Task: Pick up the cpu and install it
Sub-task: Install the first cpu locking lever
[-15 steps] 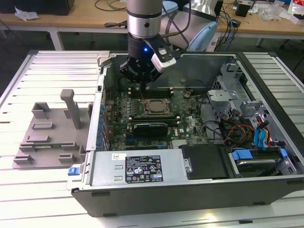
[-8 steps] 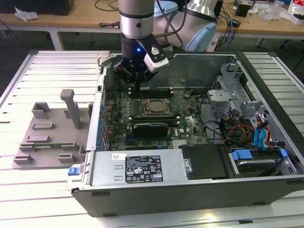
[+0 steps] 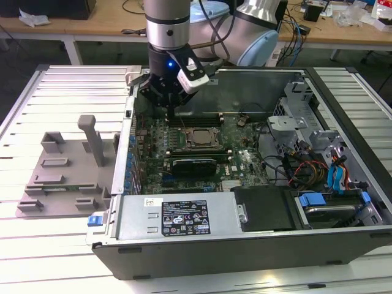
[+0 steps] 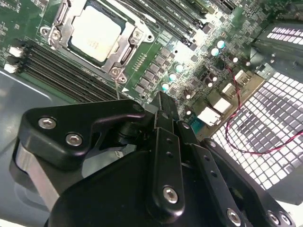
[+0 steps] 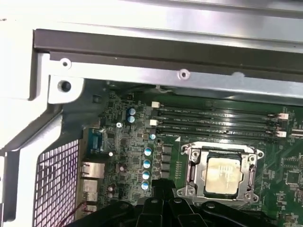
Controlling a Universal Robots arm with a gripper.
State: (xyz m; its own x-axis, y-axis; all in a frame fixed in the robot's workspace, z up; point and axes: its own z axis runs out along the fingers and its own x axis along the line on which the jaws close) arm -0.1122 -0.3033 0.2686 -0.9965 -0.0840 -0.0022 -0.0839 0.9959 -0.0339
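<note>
My claw [image 4: 161, 101] hangs inside the open case [image 3: 343, 242], fingers pressed together, holding nothing. The cpu [image 4: 97, 34] lies flat in its socket frame [image 4: 124, 51] just ahead of my fingertips, apart from them, seemingly seated already.

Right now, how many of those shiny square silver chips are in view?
1. The cpu lies in the socket frame on the green motherboard, next to the long black memory slots. Parts of the board are covered, so another could be hidden.
</note>
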